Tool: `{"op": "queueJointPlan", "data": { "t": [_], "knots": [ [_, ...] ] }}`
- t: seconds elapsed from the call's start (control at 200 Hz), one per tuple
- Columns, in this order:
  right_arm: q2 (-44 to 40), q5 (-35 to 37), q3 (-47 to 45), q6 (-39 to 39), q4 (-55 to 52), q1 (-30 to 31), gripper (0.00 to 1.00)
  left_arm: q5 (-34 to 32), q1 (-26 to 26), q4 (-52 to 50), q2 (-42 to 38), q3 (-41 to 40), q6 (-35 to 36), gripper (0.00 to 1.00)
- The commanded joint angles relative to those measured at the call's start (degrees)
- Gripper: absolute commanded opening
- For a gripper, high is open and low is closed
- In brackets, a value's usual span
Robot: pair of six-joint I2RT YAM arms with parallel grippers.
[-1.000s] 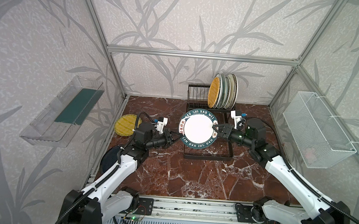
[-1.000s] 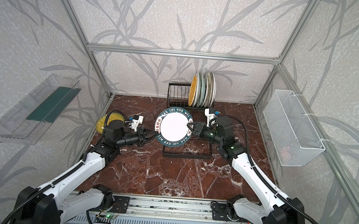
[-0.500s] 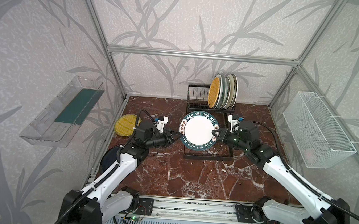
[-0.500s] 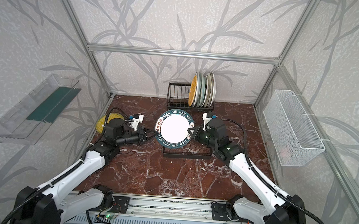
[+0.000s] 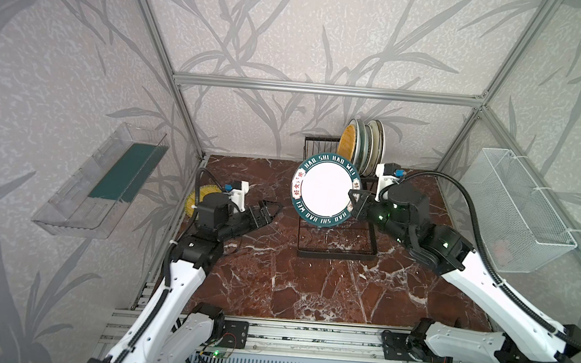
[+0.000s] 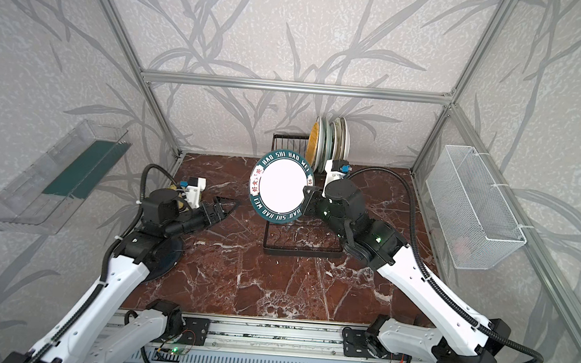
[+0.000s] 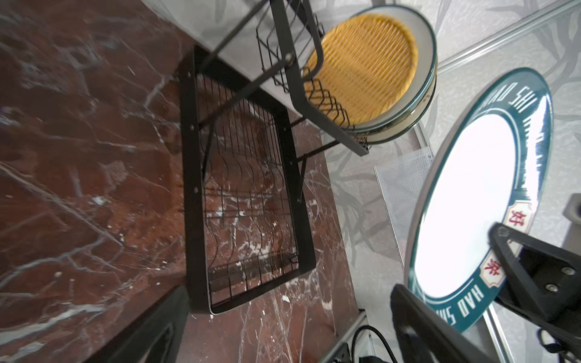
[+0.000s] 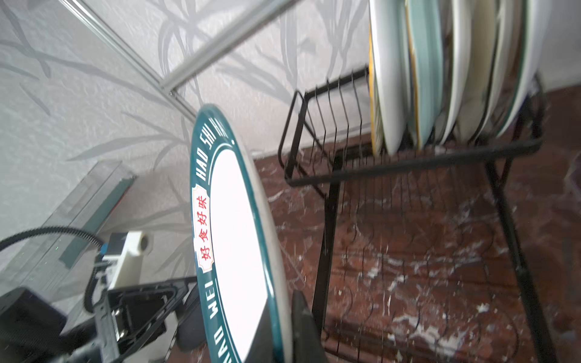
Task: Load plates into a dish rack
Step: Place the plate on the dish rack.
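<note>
A white plate with a teal lettered rim (image 5: 325, 188) (image 6: 283, 189) hangs upright over the front of the black wire dish rack (image 5: 334, 256) (image 6: 301, 252). My right gripper (image 5: 355, 201) (image 6: 307, 198) (image 8: 279, 339) is shut on the right edge of this plate (image 8: 239, 251). The left gripper (image 5: 272, 209) (image 6: 230, 206) (image 7: 283, 339) stands open and empty a short way left of the plate (image 7: 471, 195). Several plates (image 5: 362, 149) (image 8: 440, 78) stand in the rack's raised slots, an orange woven one (image 7: 361, 72) in front. A yellow woven plate (image 5: 202, 196) lies behind my left arm.
A dark plate (image 6: 165, 261) lies on the marble under my left arm. A clear plastic bin (image 5: 104, 182) hangs on the left wall and a white mesh basket (image 5: 521, 207) on the right wall. Free slots (image 8: 330, 103) remain left of the racked plates.
The left gripper let go of the plate's left edge, opened wide and drew back to the left. The right gripper shut on the right edge and now carries the plate alone, slightly higher.
</note>
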Motion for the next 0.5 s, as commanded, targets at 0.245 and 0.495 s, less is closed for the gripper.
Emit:
{"op": "queueJointPlan", "data": {
  "t": [0.245,0.495],
  "knots": [
    [17.85,29.21,29.76,-14.19,-10.46,2.24,0.00,-6.40,1.74,-15.67,-5.38,5.20,14.77,0.99],
    [36.93,42.97,55.18,-22.59,-18.33,2.20,0.00,-5.84,1.81,-16.47,-6.50,1.52,16.48,0.99]
  ]
}}
